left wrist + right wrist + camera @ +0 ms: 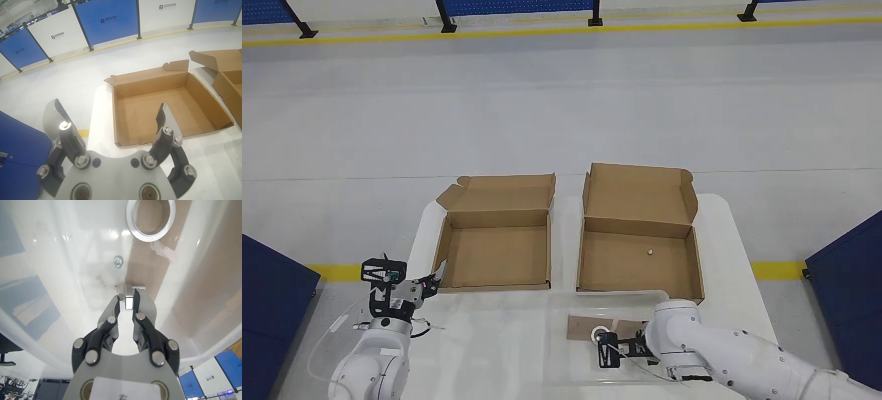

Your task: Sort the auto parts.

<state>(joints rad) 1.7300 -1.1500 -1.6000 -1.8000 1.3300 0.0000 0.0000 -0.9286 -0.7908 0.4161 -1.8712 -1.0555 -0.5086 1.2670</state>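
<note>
Down at the near right of the worktop [724, 262], the right arm bends inward and its wrist tips steeply, so that the right gripper [127, 295] points into a clear tray [56, 279]. Its jaws are clenched on a small metal block [129, 303], one finger against the block's flat face and the other against a short bolt head on its opposite side. The block is silver and squarish with a ribbed far edge. It sits low in the tray, where the milky plastic meets a brown cardboard piece [149, 262] seen through it; whether it touches the tray floor cannot be told. Just beyond it a small silver stud [118, 261] lies apart, and farther on a wide metal ring [149, 237] rests over the cardboard. The left arm stands at the near left corner of the worktop, its left gripper [109, 104] released with jaws spread wide, held above the worktop edge just beside the near corner of the left box [151, 83]. That cardboard box is open with its lid folded back. The right box [632, 268] beside it, lid also up, holds one tiny pale piece [649, 250]. Around the worktop lies a pale grey floor [542, 110] crossed by a yellow line [542, 30], with blue and white partition panels [105, 22] beyond.
</note>
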